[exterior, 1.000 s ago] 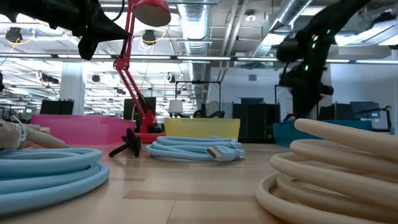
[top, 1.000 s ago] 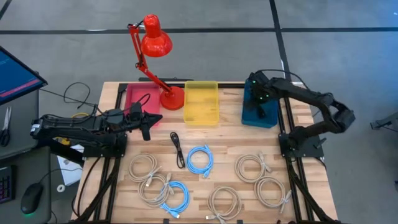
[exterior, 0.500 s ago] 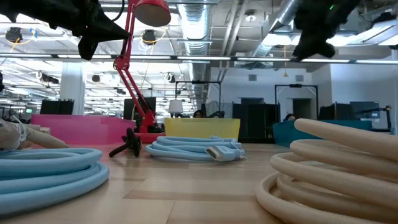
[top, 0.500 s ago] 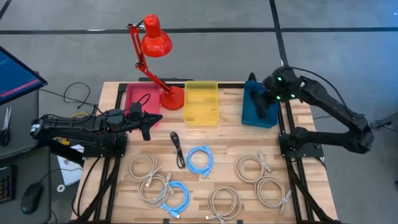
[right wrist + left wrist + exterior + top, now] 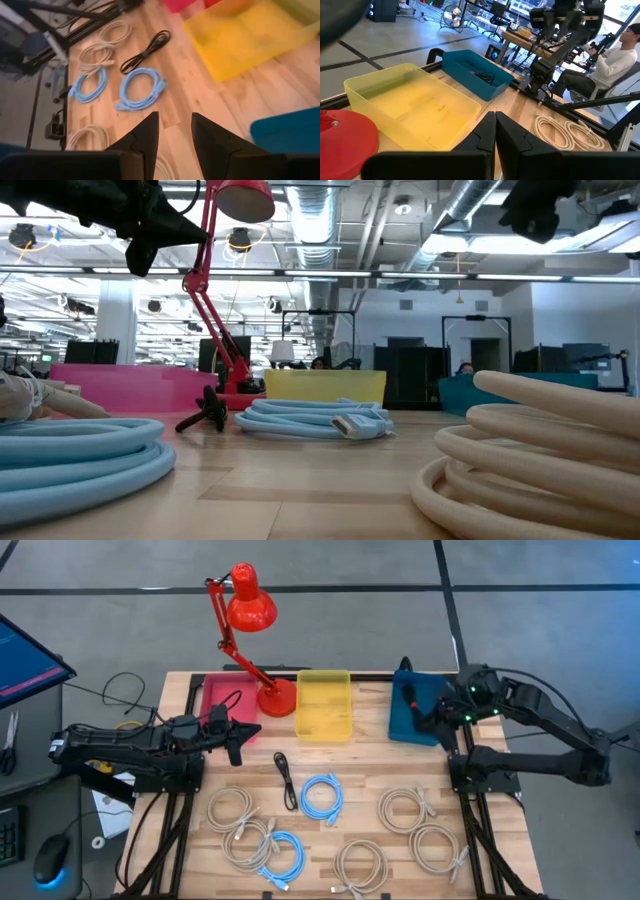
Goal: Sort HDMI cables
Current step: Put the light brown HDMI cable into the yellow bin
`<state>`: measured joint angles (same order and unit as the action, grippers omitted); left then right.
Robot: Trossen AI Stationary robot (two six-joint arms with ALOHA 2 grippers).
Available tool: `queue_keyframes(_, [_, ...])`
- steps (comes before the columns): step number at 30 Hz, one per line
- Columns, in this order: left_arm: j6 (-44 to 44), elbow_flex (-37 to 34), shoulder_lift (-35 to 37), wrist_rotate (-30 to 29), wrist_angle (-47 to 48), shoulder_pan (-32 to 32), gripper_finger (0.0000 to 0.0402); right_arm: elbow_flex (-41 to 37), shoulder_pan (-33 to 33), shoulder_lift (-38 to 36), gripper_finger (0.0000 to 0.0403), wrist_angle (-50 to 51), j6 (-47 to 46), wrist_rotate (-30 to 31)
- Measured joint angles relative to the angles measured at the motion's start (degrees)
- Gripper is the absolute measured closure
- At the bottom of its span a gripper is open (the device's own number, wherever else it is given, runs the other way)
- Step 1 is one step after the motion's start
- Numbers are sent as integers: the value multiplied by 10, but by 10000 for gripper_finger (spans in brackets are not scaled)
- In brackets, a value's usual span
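Observation:
Several beige coiled cables [image 5: 408, 808] and two light blue coils [image 5: 322, 795] lie flat on the near half of the table. One black folded bundle [image 5: 286, 780] lies between them, and another black cable [image 5: 482, 76] rests on the floor of the teal bin [image 5: 407, 692]. My right gripper [image 5: 424, 722] hangs open above the teal bin's near right part, touching nothing; its wrist view [image 5: 175, 132] looks down on the coils. My left gripper [image 5: 245, 730] waits shut at the pink bin's [image 5: 215, 692] near corner, raised off the table [image 5: 495, 116].
A red desk lamp [image 5: 250, 600] stands with its base [image 5: 277, 697] between the pink bin and the yellow bin [image 5: 324, 705]. All three bins line the far edge. A seated person [image 5: 615, 55] shows beyond the table's right side. Bare wood lies between the bins and the coils.
My right gripper has risen from inside the teal bin, climbing to the top of the low view. Its arm has folded back toward the table's right edge. The cables on the table have stayed put.

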<state>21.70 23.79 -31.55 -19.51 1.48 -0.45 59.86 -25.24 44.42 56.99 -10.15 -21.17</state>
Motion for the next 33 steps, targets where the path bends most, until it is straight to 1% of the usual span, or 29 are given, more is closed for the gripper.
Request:
queue_keyframes(5, [0, 0, 0, 0, 0, 0, 392, 0, 24, 2, 295, -11, -1, 1])
queue_keyframes(10, [0, 0, 0, 0, -1, 0, 392, 0, 24, 18, 295, -43, -61, 0])
queue_keyframes(17, [7, 0, 0, 0, -2, 0, 392, 0, 36, 29, 295, -47, -49, -6])
queue_keyframes(20, [15, 0, 0, 0, -2, 0, 392, 0, 54, 29, 295, -54, -49, -16])
queue_keyframes(26, [15, 0, 0, 0, -2, 0, 392, 0, 108, 29, 295, -47, -51, -15])
queue_keyframes(29, [15, 0, 0, 0, -2, 0, 392, 0, 134, 29, 295, -40, -84, -11])
queue_keyframes(33, [15, 0, 0, 0, -2, 0, 392, 0, 168, 29, 295, 4, -126, -8])
